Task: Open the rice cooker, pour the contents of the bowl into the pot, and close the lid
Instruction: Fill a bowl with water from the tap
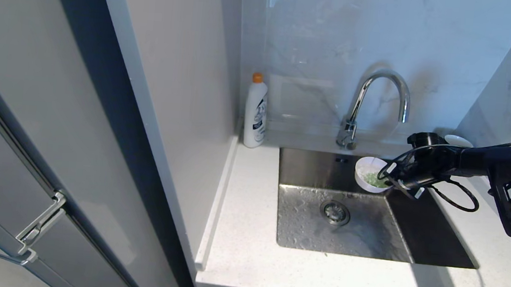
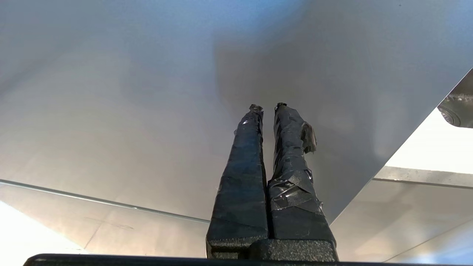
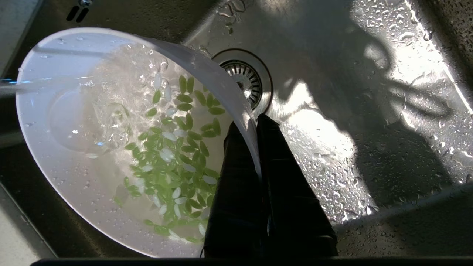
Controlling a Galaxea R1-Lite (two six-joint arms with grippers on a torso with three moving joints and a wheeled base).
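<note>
No text can be read anywhere. The white bottle with the orange cap (image 1: pixel 255 111), standing on the bench (image 1: pixel 247 235) in the corner left of the sink, carries a dark printed label, but its lettering is too small to make out.

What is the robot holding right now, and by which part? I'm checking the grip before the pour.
The right gripper is shut on the bowl, pinching its rim above the sink. The left gripper is shut and holds nothing.
</note>
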